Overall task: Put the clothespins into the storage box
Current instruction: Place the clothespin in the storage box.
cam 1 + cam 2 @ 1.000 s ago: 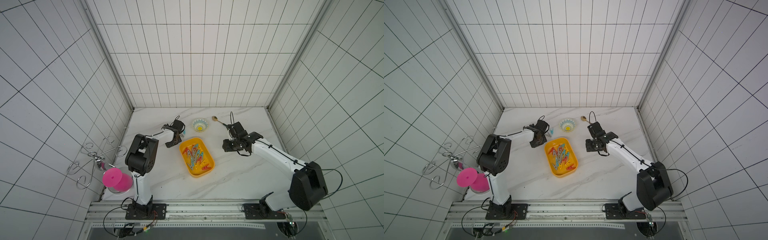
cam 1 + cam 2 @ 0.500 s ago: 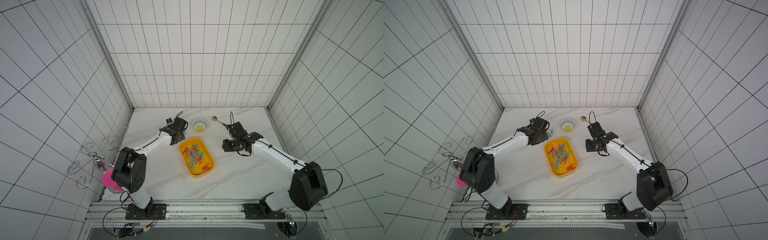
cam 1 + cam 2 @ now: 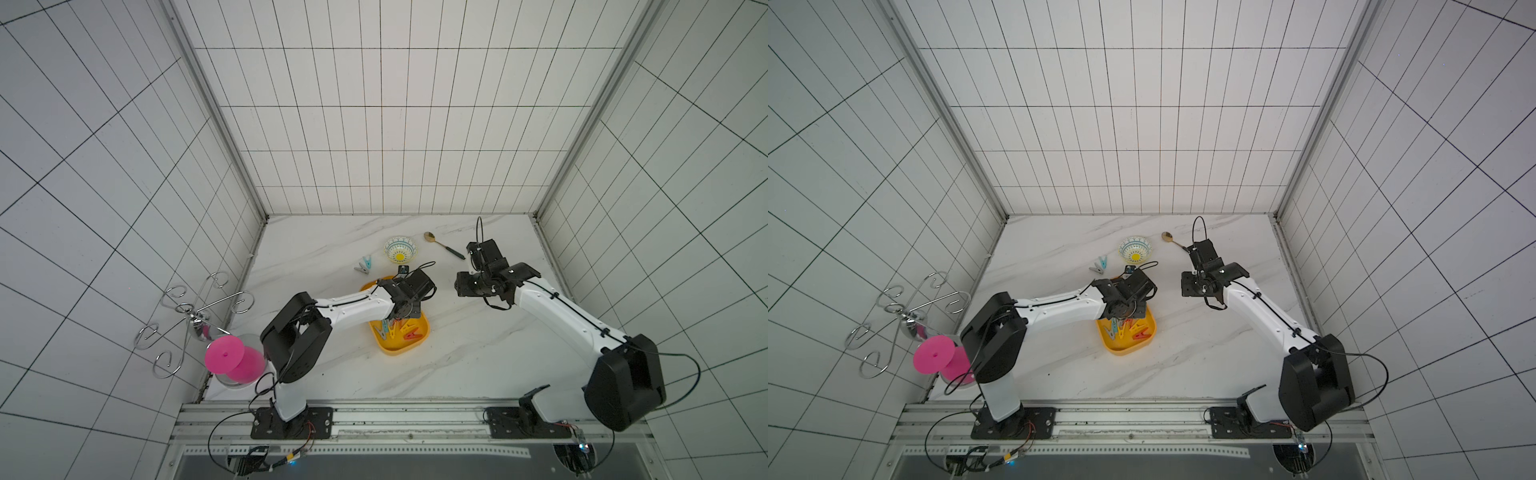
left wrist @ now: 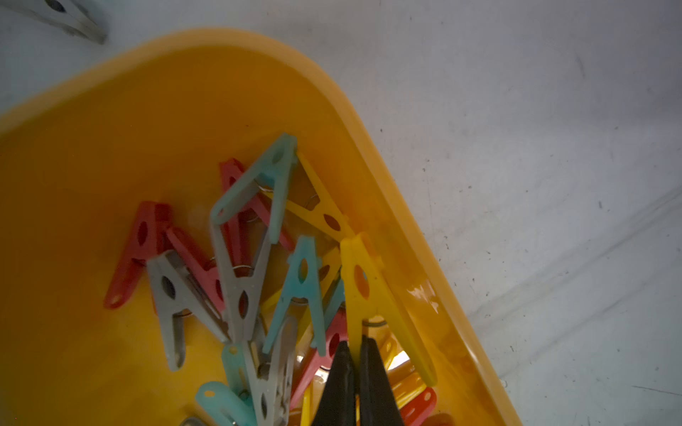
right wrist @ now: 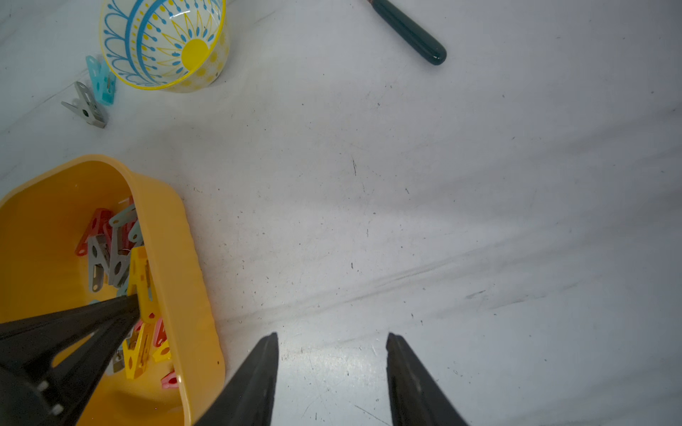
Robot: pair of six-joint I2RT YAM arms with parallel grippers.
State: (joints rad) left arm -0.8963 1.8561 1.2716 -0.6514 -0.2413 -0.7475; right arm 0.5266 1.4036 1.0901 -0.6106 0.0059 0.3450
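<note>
Pinching one leg of a yellow clothespin (image 4: 360,280), the left gripper (image 4: 353,345) has its two black fingers pressed together with only the thin plastic between them. The peg is A-shaped, with an oval hole near its closed nose and a wire spring across the middle. It sits inside the storage box (image 3: 401,347), close against the long wall on the side toward the right arm (whether it touches the pegs beneath cannot be told).

The box is a shallow, bright yellow tray with rounded corners and a glossy low rim, lying on the white marbled table (image 3: 457,353). Its floor carries a loose heap of clothespins (image 4: 240,287) in red, grey, teal and yellow, crossed over one another. The far end shows plain yellow floor.

Two more lie outside on the table, just beyond the box's far corner and near the patterned bowl (image 3: 400,249). They are a teal clothespin (image 5: 100,81) and a grey clothespin (image 5: 86,108), close together.

The right gripper (image 5: 331,337) hovers over the table beside the box, its jaws spread apart around nothing. A gold spoon (image 3: 444,245) with a dark green handle lies past the bowl, well apart from the box.
</note>
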